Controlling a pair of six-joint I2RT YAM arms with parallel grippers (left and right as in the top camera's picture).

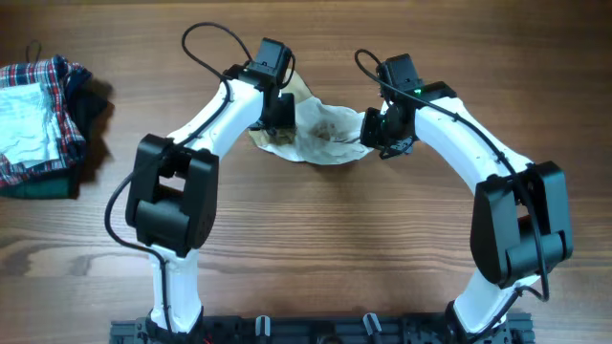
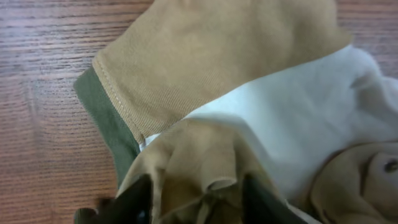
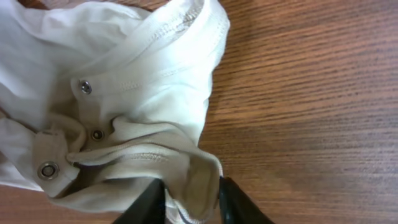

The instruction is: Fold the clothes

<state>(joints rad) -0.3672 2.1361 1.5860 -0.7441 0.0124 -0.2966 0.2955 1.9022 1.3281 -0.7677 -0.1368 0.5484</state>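
Laundry pile at the far left of the wooden table (image 1: pixel 335 239)
A red-and-blue plaid garment (image 1: pixel 59 75) sits around a crumpled white cloth (image 1: pixel 27 119), on top of a dark green folded cloth (image 1: pixel 43 186), with something black (image 1: pixel 93 107) on the right side.

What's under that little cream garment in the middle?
Only the wooden table shows around the garment. Whatever lies directly beneath it is hidden by its bunched fabric.

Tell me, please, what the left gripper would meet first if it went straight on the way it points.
The left gripper would probably meet the small soft cream-and-tan garment with olive-green trim, whose tan fabric is bunched between its fingers.
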